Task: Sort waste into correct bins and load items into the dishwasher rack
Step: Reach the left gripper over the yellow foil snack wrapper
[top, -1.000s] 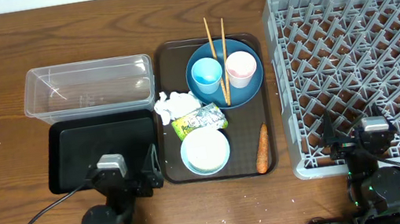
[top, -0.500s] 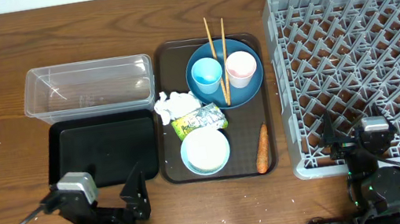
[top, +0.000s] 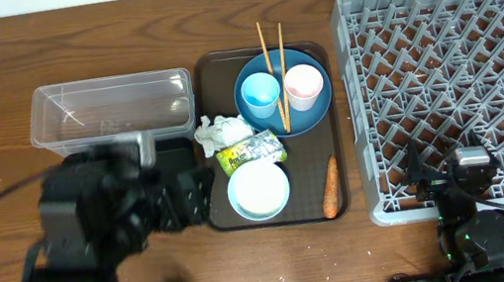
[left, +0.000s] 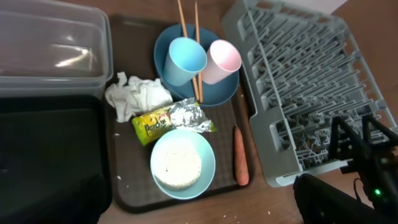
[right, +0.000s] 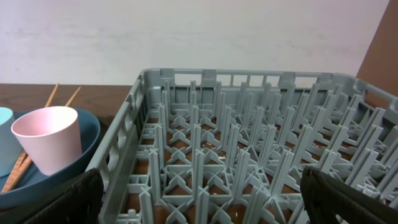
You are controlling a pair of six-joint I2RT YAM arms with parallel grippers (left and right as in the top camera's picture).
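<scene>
Both hands gape empty: left hand (top: pixel 185 196) hovers above the black tray (left: pixel 43 155), right hand (top: pixel 448 164) sits at the rack (top: pixel 453 81) edge. I judge nothing done: tissue (top: pixel 215 129), wrapper (top: pixel 251 149), carrot (top: pixel 330 186) and plate (top: pixel 313 112) all lie on the brown tray (top: pixel 318 213).

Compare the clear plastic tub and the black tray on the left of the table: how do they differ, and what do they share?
The clear plastic tub is see-through; the black tray is opaque and dark. The tub has tall walls; the tray is shallow. The tub sits farther from the robot, the tray nearer. Both are rectangular, show nothing inside, and lie beside the brown serving tray.
</scene>
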